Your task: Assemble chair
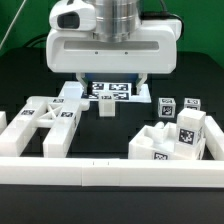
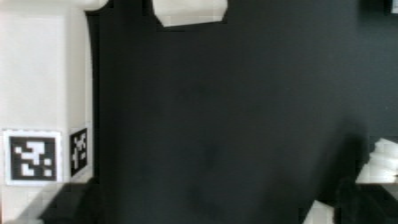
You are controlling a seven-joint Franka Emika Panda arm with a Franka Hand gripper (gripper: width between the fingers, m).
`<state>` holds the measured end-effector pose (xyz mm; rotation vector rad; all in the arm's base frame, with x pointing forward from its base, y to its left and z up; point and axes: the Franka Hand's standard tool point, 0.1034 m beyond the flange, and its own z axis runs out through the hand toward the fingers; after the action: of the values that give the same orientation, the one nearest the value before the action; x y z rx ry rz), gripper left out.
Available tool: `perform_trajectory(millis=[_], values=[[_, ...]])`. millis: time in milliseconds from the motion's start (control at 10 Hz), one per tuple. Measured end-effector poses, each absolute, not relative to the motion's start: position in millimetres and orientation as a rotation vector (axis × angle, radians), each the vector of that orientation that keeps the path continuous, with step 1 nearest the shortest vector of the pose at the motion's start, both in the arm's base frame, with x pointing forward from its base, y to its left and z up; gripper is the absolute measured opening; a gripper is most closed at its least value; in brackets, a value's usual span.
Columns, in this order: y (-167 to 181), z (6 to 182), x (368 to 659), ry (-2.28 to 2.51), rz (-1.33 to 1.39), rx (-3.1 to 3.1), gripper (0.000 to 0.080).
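The chair lies in loose white tagged parts on the black table. In the exterior view an X-braced frame (image 1: 45,125) is at the left and a notched block (image 1: 176,140) at the right. Two cube-ended pegs (image 1: 167,103) (image 1: 191,103) stand behind that block. A small white piece (image 1: 105,106) lies in the middle, and also shows in the wrist view as the small white piece (image 2: 189,12). My gripper (image 1: 107,97) hangs open above the middle of the table, holding nothing. In the wrist view mostly black table shows between the dark fingers of the gripper (image 2: 214,214).
The marker board (image 1: 112,91) lies flat behind the gripper. Long white border rails (image 1: 110,176) run along the front and sides. The wrist view shows a white tagged surface (image 2: 39,157) at one edge and a white part's corner (image 2: 381,160) at the other.
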<state>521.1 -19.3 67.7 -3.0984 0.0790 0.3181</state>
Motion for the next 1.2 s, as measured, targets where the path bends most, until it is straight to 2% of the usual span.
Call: perform_trajectory(millis=[400,600,700,900,1200], values=[[-22,62.6,503,-0.084,0.807,-3.062,0.0649],[-23,54.3,499,-0.161,0.960,-3.026,0.0649],[-22,55.8,493,-0.146,1.067,-2.988,0.0649],[-23,51.9,497,-0.148,1.061,-2.994,0.0649],[-25,29.5,475,-0.139,1.080,-2.968,0.0649]])
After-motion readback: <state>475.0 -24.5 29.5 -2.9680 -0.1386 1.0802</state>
